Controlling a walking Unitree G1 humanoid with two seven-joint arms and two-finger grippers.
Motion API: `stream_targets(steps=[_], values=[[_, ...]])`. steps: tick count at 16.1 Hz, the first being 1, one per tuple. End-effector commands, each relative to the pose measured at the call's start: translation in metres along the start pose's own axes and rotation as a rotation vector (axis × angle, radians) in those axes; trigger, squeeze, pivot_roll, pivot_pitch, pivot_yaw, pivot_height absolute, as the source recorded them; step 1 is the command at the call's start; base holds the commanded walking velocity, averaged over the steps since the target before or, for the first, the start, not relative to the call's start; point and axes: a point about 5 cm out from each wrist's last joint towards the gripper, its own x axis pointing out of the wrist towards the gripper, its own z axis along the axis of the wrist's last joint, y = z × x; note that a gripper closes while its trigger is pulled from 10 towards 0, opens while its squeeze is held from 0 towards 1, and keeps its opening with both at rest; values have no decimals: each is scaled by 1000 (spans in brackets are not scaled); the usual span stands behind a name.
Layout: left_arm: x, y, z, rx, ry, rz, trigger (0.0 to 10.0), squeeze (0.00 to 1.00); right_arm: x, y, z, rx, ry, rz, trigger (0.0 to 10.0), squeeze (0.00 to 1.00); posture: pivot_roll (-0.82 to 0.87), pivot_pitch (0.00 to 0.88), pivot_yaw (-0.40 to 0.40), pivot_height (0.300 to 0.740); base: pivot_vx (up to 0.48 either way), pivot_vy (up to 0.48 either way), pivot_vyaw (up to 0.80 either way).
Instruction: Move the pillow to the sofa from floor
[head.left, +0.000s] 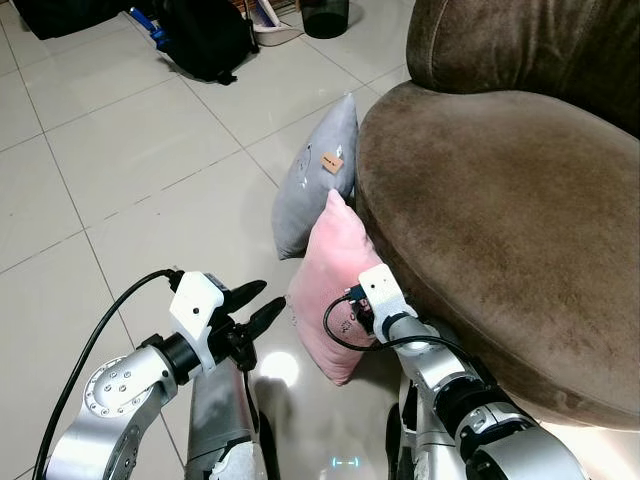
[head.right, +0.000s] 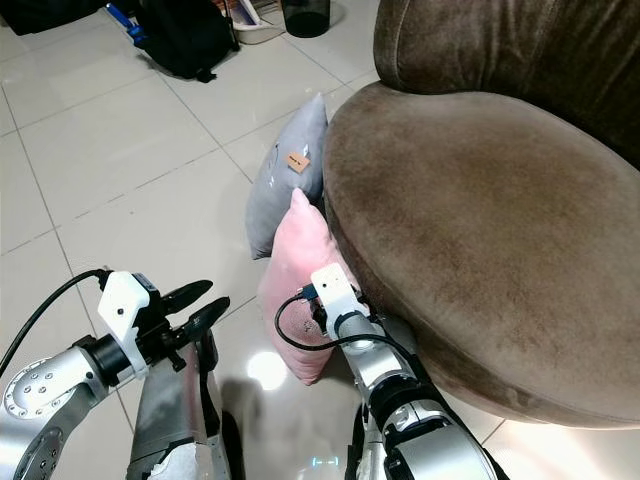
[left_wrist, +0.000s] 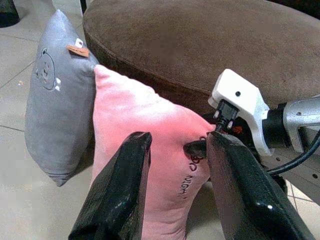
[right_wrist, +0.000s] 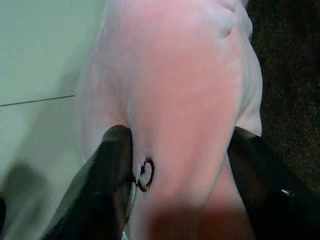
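Note:
A pink pillow stands on edge on the tiled floor, leaning against the front of the brown sofa. A grey pillow with a small tag stands just behind it, also against the sofa. My right gripper is shut on the pink pillow's lower edge, one black finger pressing into each side. My left gripper hovers open just left of the pink pillow, apart from it, with nothing between its fingers.
The sofa's wide rounded seat fills the right side, with its backrest behind. A black bag and a dark bin stand on the floor far ahead. Open tiles lie to the left.

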Motion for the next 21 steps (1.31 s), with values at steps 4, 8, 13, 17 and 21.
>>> stream_targets(steps=[4, 8, 13, 17, 21], values=[[-3, 3, -4, -2, 22, 26, 10000, 0, 1, 7, 1, 10, -7, 41, 0, 0, 106, 186, 84, 466, 0, 0, 0], [1, 4, -6, -5, 21, 30, 10000, 0, 1, 10, 4, 22, -37, 77, 0, 0, 104, 178, 82, 466, 0, 0, 0], [6, 8, -7, -5, 15, 41, 10000, 0, 1, 10, 7, 24, -51, 97, 0, 0, 103, 162, 77, 466, 0, 0, 0], [11, 10, -6, -1, -1, 58, 10000, 0, 1, 15, 21, 78, -128, 198, 0, 0, 91, 128, 72, 466, 0, 0, 0], [21, 11, -3, 0, -53, 72, 10000, 0, -10, 16, 72, 282, -390, 363, 0, 0, 59, 74, 63, 466, 0, 0, 0]])
